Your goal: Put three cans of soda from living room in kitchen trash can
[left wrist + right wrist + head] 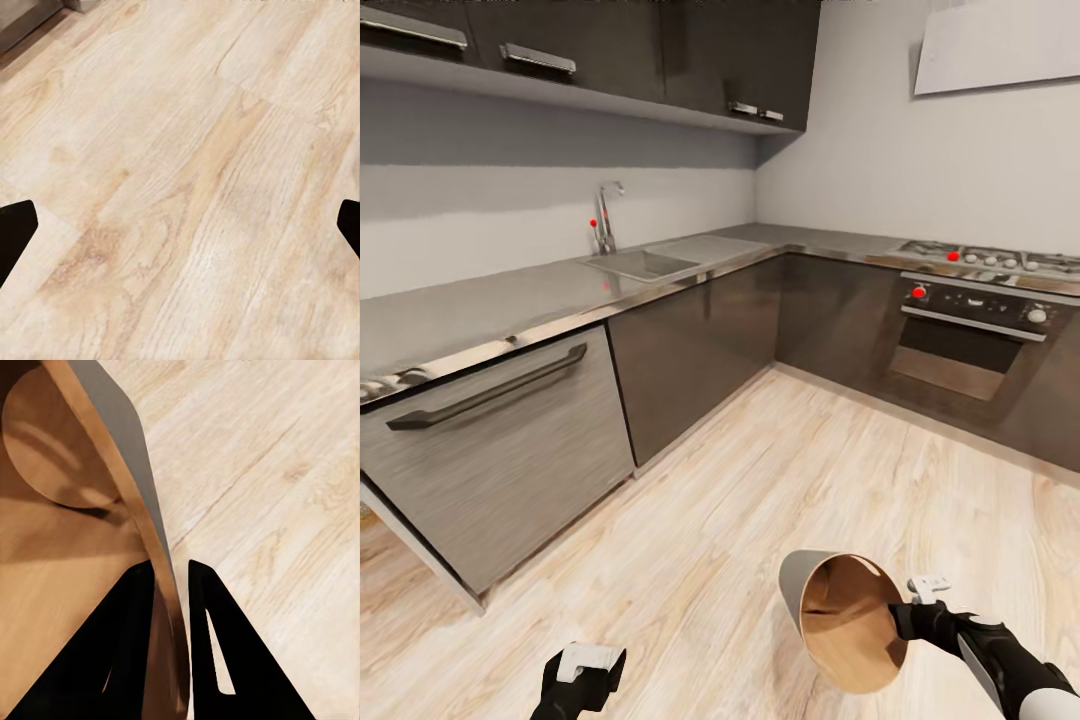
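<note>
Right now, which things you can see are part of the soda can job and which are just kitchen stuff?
Part of the job:
- bin, tilted, empty inside, its wall pinched by the right gripper
- left gripper, open, holding nothing

Just kitchen stuff:
- sink
- tap
- oven
- hob
- dishwasher

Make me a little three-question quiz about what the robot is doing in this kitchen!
1. True or false: the right gripper pinches the trash can by its rim.
2. Does the bin stand upright or hang tilted?
3. Pick one: the left gripper is A) open, holding nothing, B) holding a soda can.

Key:
1. True; one of the fingers is inside the wall, one outside.
2. Tilted, its brown inside showing.
3. A.
</note>
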Available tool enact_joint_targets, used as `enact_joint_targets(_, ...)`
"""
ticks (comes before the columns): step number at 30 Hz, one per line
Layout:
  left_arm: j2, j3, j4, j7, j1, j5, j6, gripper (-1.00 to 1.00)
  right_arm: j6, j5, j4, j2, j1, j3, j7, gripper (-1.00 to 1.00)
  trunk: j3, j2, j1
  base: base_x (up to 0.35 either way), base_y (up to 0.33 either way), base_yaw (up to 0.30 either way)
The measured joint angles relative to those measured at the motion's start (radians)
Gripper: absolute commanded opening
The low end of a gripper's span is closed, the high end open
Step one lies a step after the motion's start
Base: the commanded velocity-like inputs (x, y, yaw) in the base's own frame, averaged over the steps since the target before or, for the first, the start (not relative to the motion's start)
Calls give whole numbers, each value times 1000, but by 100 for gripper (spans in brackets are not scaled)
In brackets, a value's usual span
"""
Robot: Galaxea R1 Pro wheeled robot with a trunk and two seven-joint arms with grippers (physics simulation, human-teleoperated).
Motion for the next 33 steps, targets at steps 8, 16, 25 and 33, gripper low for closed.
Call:
enact_joint_targets(8,0,0,0,0,0,-1,0,100,-44,-6,0,-5,51,-6,1,-100,25,56,-31,0,0,0)
enact_joint_targets(16,0,0,1,0,0,-1,0,100,-78,-7,0,-6,88,-58,3,-100,50,112,-61,0,0,0)
enact_joint_targets(25,7,-2,0,-3,-2,-1,76,100,-144,-13,-11,-4,155,-100,3,-100,78,175,-96,0,0,0)
enact_joint_targets(33,8,4,35,0,-1,-1,75,100,-166,-11,-53,-4,204,-113,4,-100,103,231,-127,0,0,0)
